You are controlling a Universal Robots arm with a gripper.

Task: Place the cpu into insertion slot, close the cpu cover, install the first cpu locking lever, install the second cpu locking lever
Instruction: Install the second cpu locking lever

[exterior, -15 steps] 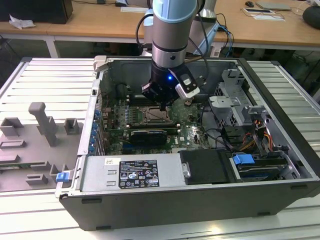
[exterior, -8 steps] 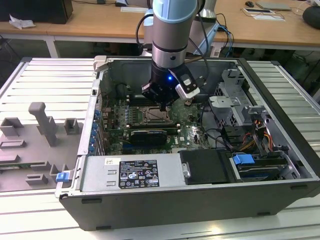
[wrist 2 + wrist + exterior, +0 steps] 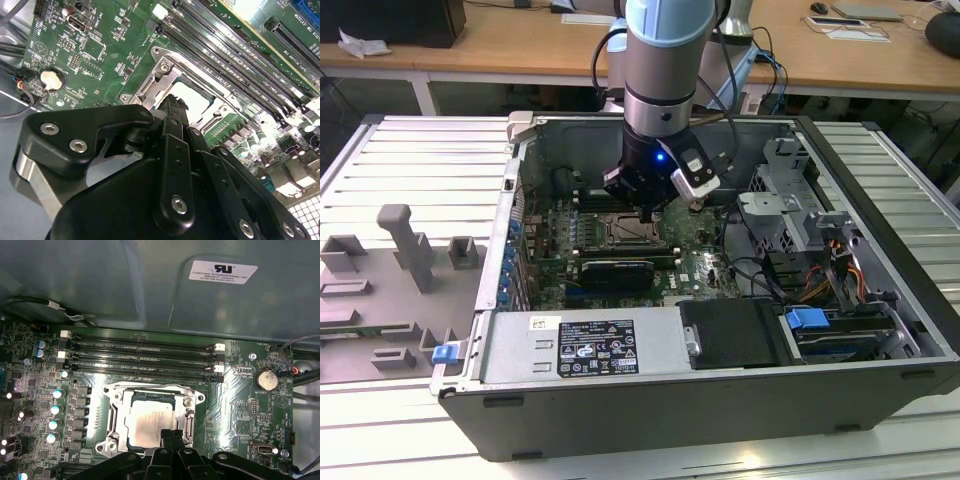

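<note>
Claw: black, fingers together with no gap visible between the tips, nothing clamped; tips low over the near edge of the socket, whether touching cannot be told. In the exterior view the claw hangs from the arm straight above the socket inside the open computer case.

Cpu: pale silvery square, lying flat in the socket, seen through the window of the frame; the finger tips overlap its near edge in the first wrist view. In the second wrist view a bright patch of it shows just past the finger tips.

Cpu cover: silvery metal frame, down flat around the chip.

Insertion slot: square socket on the motherboard, beneath the claw, occupied by the chip.

Memory slots: long, dark, parallel rows with white end clips, just beside the socket on its far side.

Coin cell: round, silvery, on the board, well apart from the socket.

Motherboard: green, lying flat in the case.

Computer case: grey tower on its side, panel off, resting on the ribbed metal table.

Grey fixture blocks: on the table, at the exterior view's left, outside the case.
</note>
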